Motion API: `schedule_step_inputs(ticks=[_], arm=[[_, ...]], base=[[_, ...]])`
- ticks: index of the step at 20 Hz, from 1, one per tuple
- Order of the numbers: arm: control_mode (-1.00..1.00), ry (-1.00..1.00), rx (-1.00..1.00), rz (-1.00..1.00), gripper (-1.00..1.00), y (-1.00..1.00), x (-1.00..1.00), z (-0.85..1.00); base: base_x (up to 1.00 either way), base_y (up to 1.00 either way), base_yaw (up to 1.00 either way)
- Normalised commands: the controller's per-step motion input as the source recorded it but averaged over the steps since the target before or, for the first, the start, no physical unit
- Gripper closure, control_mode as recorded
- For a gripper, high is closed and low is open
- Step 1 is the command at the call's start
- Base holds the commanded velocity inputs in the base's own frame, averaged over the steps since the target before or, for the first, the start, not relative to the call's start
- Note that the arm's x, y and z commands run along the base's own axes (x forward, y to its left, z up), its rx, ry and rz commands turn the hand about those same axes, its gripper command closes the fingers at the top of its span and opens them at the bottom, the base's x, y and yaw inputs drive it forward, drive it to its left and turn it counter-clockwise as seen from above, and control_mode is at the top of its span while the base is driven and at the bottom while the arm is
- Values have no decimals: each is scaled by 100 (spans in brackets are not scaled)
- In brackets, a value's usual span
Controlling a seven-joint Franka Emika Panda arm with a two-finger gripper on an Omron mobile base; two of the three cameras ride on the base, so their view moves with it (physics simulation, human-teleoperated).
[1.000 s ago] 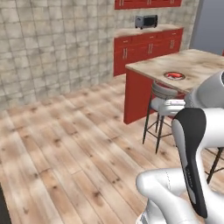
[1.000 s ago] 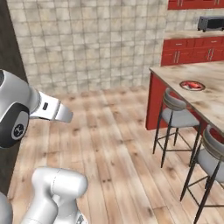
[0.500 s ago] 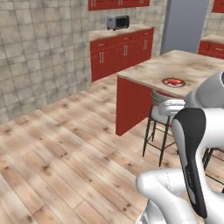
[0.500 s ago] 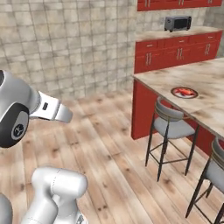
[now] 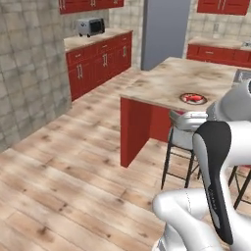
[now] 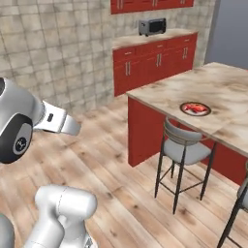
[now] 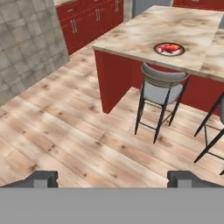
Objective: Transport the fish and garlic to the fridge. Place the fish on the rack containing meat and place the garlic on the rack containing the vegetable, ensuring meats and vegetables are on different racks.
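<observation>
The gripper [image 7: 112, 178] hangs with its 2 dark fingertips spread wide, holding nothing. Ahead, a red-orange fish [image 7: 169, 48] lies on a round dark-rimmed plate [image 7: 177, 53] atop the red-sided, beige stone island [image 7: 144, 35], beside a grey-seated metal stool [image 7: 161, 92].

I note red cabinets [image 6: 155, 60], beige mottled island top [image 5: 191, 81] on a red base [image 7: 118, 81], red fish [image 7: 168, 48] on a dark-rimmed plate [image 7: 169, 54], grey-seated stool [image 6: 184, 147] with black legs, pale wood-plank floor [image 5: 73, 166], grey-beige tiled wall [image 6: 63, 53], silver toaster [image 6: 152, 26], grey fridge [image 5: 164, 32].

Both base cameras sit behind the arm, looking forward and down; the hand camera looks lower. All share the far island counter [image 5: 171, 83] [image 6: 213, 92] [image 7: 175, 26].
</observation>
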Motion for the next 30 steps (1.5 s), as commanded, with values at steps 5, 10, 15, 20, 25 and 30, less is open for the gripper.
schedule_step_inputs(ticks=[5,10,15,20,25,30], arm=[[100,0,0,0,-100,0,0,0],[100,0,0,0,-100,0,0,0],[100,0,0,0,-100,0,0,0],[100,0,0,0,-100,0,0,0],[100,0,0,0,-100,0,0,0],[100,0,0,0,-100,0,0,0]], base=[[100,55,-64],[100,49,-63],[49,-13,-37],[52,-3,-30],[98,-10,-25],[100,-4,-26]])
